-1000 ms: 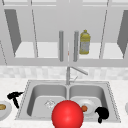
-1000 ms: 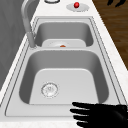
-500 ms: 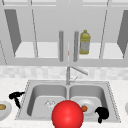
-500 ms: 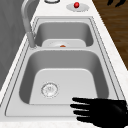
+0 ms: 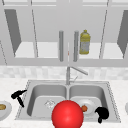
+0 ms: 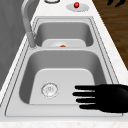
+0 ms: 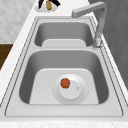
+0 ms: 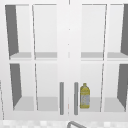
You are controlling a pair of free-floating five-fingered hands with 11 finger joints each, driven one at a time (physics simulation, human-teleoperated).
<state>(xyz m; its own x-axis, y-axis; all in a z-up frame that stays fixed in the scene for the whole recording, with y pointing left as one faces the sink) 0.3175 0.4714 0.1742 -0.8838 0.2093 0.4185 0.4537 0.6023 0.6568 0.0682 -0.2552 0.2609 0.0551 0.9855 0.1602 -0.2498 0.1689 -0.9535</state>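
Fingers of the left robot hand (image 5: pixel 18 95) are straight and a little spread, holding nothing; it hangs over the bench (image 5: pixel 10 86) at the left rim of the double sink (image 5: pixel 67 83). In the left side view the same robot hand (image 6: pixel 110 98) lies flat, its fingers (image 6: pixel 83 94) stretched out side by side over the near basin's front edge, pointing toward the drain (image 6: pixel 49 89) but well short of it. Just left of this robot hand in the front view sits a plate (image 5: pixel 7 111) with a brownish item (image 5: pixel 2 107) on it; the right side view shows that dish (image 7: pixel 43 9) at the far end of the bench, with dark fingers (image 7: pixel 55 2) above it.

The right robot hand (image 5: pixel 102 113) hovers at the front right corner of the sink, its fingers curled under so it looks like a compact lump, gripping nothing. Just beside it, in the right basin, lies a white plate (image 5: pixel 89 105) carrying a small orange-red piece of food (image 5: pixel 84 108), which rests left of the plate's middle in the right side view.

A large red ball (image 5: pixel 67 115) covers the sink's front divider in the front view. The faucet (image 5: pixel 68 75) rises behind the divider, its spout angled over the right basin. Above, the wall cabinet (image 8: pixel 68 37) holds a yellow bottle (image 8: pixel 84 96) upright on its lower shelf, just right of the two door handles (image 8: pixel 61 98).
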